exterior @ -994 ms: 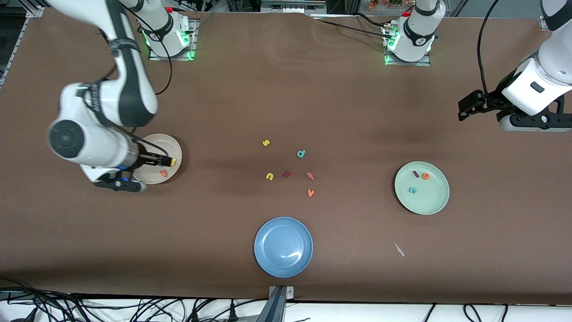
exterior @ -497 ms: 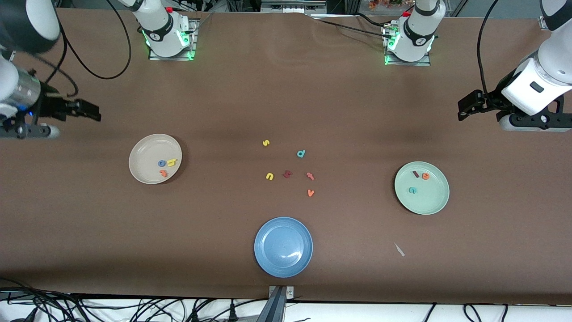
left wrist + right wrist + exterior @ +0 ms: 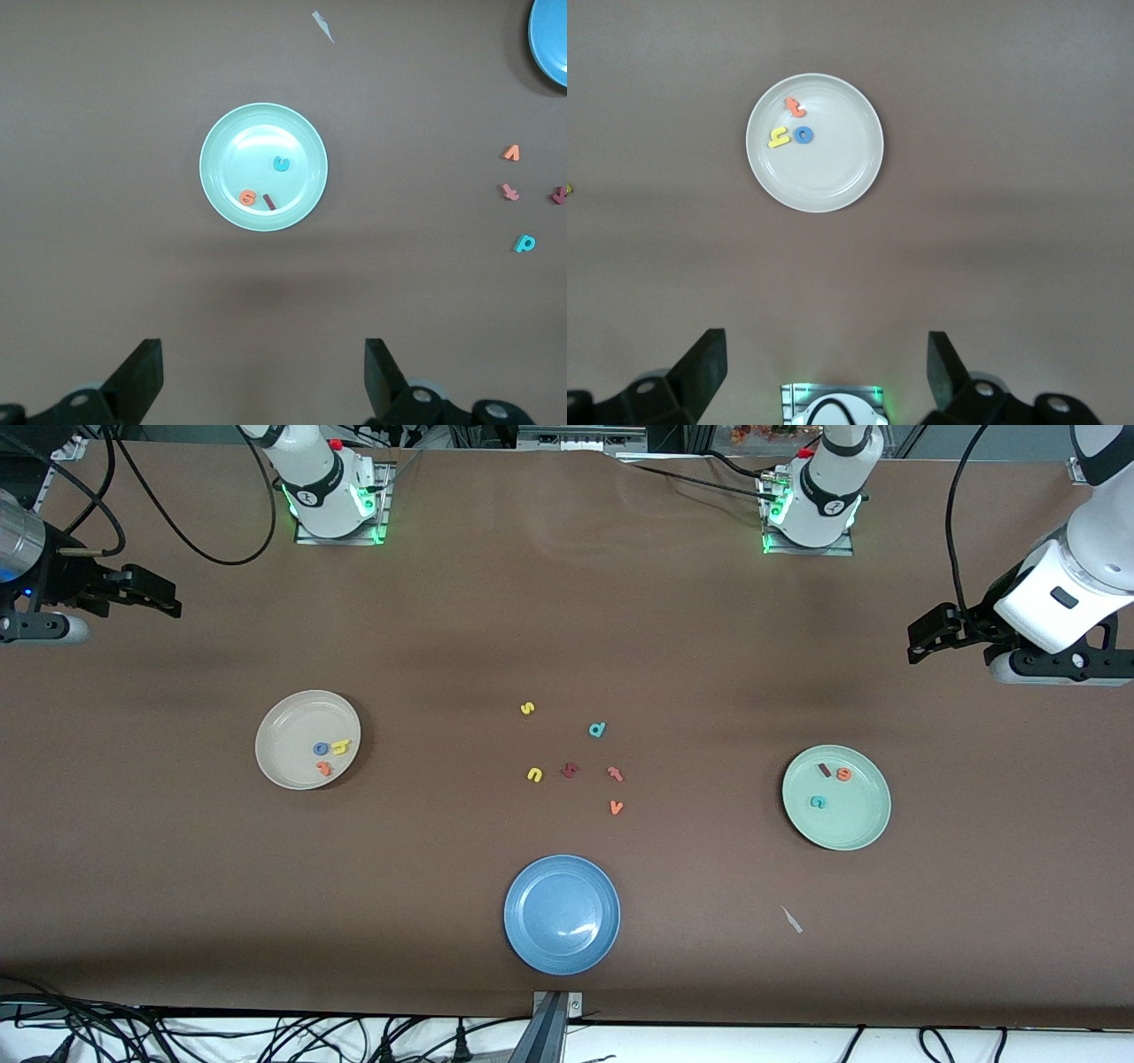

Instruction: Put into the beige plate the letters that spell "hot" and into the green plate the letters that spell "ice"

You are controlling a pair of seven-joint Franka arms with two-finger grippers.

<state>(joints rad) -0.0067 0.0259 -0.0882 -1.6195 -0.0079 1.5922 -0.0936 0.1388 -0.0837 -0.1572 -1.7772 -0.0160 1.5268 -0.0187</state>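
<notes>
Brown table [image 3: 567, 629]; both open hands [image 3: 164, 598] [image 3: 921, 640] hover clear of filled plates [image 3: 288, 731] [image 3: 855, 819].

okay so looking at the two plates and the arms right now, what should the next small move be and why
Probably none beyond parking: the h, o and t lie in the beige plate, the i, c and e in the green plate. Right gripper and left gripper hang open and empty over bare table at its ends.
</notes>
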